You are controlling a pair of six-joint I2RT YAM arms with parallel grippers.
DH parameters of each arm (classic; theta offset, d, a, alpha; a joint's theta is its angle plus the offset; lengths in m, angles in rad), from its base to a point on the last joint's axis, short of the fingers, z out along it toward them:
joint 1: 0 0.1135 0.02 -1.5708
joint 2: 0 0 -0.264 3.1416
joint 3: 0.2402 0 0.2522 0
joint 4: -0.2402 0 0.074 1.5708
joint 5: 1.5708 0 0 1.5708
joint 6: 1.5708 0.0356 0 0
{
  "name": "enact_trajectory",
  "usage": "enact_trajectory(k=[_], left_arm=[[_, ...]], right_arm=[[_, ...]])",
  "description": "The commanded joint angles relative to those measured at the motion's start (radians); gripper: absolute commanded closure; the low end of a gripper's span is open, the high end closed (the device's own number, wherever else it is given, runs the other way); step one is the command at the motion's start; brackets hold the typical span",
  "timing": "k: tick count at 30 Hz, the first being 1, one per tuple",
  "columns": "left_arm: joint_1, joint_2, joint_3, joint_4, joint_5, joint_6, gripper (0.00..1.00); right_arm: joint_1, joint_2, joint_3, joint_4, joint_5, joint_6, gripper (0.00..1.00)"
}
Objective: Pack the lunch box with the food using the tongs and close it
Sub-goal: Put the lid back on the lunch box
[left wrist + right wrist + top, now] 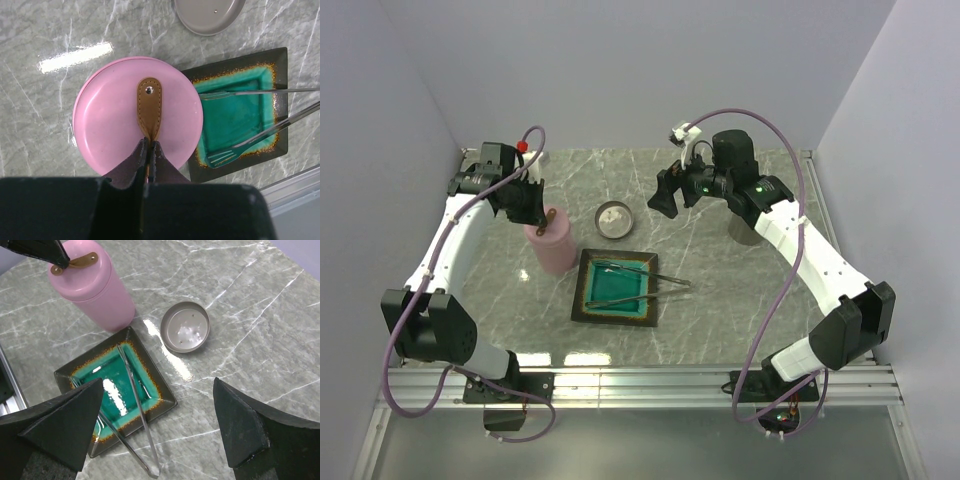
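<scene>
The pink lunch box [553,250] stands upright left of the plate, its round lid [115,120] seated on top. My left gripper [149,145] is shut on the lid's brown strap handle [149,102], directly above the box [97,290]. The silver tongs [665,280] lie across the teal square plate [620,288], tips on the plate [235,117] and joined end off its right edge [137,412]. My right gripper [160,425] hangs open in the air behind and to the right of the plate, holding nothing. The food is out of view.
A small round grey metal dish [614,218] sits on the marble tabletop behind the plate, right of the lunch box [185,327]. White walls close in the table on three sides; a metal rail runs along the near edge.
</scene>
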Motion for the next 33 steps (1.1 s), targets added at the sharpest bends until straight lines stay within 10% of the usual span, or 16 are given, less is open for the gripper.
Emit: enact_trajectory(k=[1, 33], left_arm=[[-0.005, -0.002, -0.006, 0.024, -0.014, 0.011, 1.00], [0.010, 0.024, -0.092, 0.026, 0.031, 0.019, 0.93]], right_arm=[[-0.006, -0.035, 0.004, 0.031, -0.005, -0.009, 0.03], [-0.011, -0.040, -0.019, 0.010, -0.020, -0.047, 0.03]])
